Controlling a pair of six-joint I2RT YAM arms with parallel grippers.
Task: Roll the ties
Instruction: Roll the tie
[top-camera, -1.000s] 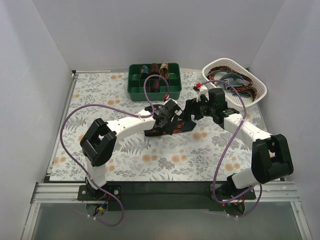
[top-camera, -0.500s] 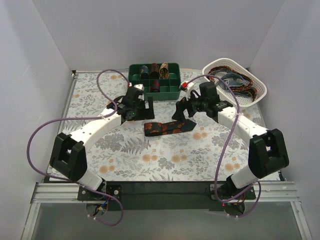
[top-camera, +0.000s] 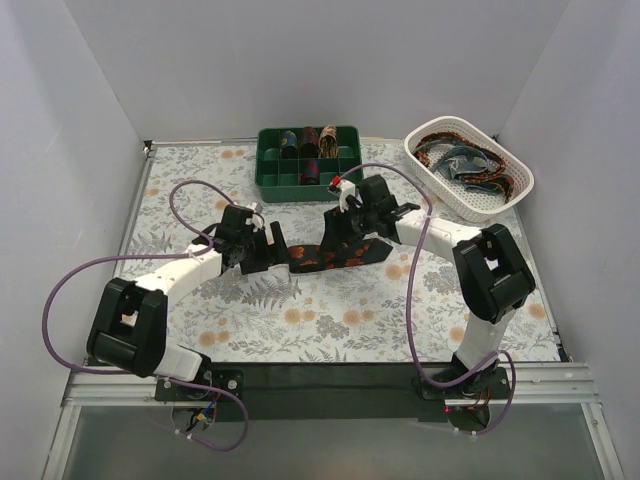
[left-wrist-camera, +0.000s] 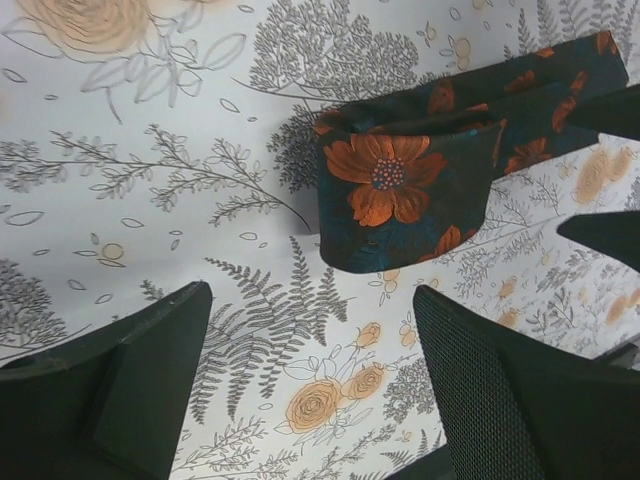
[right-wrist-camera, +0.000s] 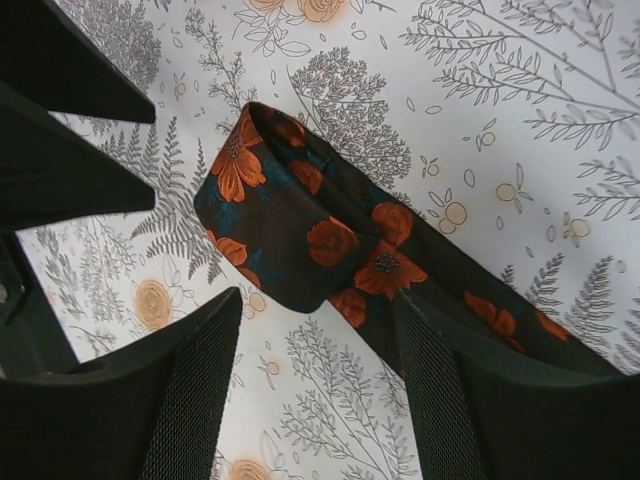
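A dark tie (top-camera: 345, 255) with orange-red flowers lies flat on the flowered table cover, its left end folded over. The left wrist view shows that folded end (left-wrist-camera: 400, 200) just ahead of my left gripper (left-wrist-camera: 310, 390), which is open with only table cover between its fingers. From above, the left gripper (top-camera: 274, 250) sits at the tie's left end. My right gripper (top-camera: 336, 238) hovers over the tie's middle. It is open (right-wrist-camera: 320, 400), and the tie (right-wrist-camera: 320, 240) lies ahead of it and runs under the right finger (right-wrist-camera: 480, 390).
At the back, a green compartment tray (top-camera: 348, 185) holds several rolled ties (top-camera: 308, 140). A white basket (top-camera: 425, 160) at the back right holds loose ties (top-camera: 470, 165). Purple cables (top-camera: 190, 195) loop over the table beside both arms.
The left arm moved left to the tie's left end. The right gripper moved left along the tie to its middle.
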